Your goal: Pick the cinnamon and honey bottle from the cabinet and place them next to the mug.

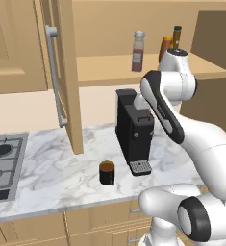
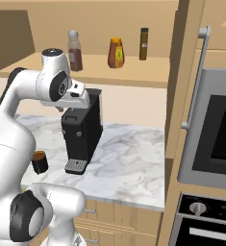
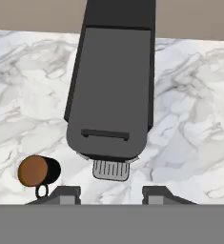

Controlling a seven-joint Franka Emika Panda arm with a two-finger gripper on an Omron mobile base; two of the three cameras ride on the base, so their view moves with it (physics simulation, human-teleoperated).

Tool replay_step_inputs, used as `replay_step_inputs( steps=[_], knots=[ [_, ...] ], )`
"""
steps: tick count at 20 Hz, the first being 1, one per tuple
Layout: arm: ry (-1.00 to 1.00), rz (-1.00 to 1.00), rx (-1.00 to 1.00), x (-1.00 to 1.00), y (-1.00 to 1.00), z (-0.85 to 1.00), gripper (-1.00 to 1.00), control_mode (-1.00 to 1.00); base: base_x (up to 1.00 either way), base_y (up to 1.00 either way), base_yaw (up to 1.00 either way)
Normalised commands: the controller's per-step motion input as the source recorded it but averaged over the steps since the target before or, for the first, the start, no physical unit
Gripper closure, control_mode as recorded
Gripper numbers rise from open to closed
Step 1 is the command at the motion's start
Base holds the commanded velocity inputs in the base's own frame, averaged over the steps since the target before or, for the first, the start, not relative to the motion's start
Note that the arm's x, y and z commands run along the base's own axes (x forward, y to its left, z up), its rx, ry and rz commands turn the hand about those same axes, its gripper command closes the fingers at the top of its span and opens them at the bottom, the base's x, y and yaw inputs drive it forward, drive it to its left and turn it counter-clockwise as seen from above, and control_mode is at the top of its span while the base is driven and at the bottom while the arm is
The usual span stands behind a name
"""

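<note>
— How far along was the job at that moment?

— Barely started, by my reading. The cinnamon (image 1: 138, 51) and the honey bottle (image 2: 116, 53) both stood on the shelf of the cabinet (image 1: 66, 72), whose door hung open; a thin dark bottle (image 2: 144, 43) stood just beside the honey.

— And the mug?

— The mug (image 1: 106, 173) sat alone on the marble tabletop (image 1: 61, 168), just beside the black coffee machine (image 1: 133, 132).

— The fingers?

— The fingers (image 3: 68, 194) looked empty and, as far as I could judge, spread open, the hand hanging above the coffee machine. Both picks and both placements remained.
</note>
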Motion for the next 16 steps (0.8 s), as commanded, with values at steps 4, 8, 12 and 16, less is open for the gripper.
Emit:
replay_step_inputs(
  steps=[4,8,12,16],
  knots=[
    [0.00,0.00,0.01,-0.12,0.00,0.00,-1.00,-1.00,0.00,0.00,0.00],
    [-0.35,0.00,0.01,-1.00,0.00,0.00,-1.00,-1.00,0.00,0.00,0.00],
    [-0.41,0.00,0.00,-0.99,0.02,0.01,-1.00,-1.00,0.00,0.00,0.00],
    [-0.45,0.00,0.00,-0.65,0.00,0.33,-1.00,-1.00,0.00,0.00,0.00]
  ],
)
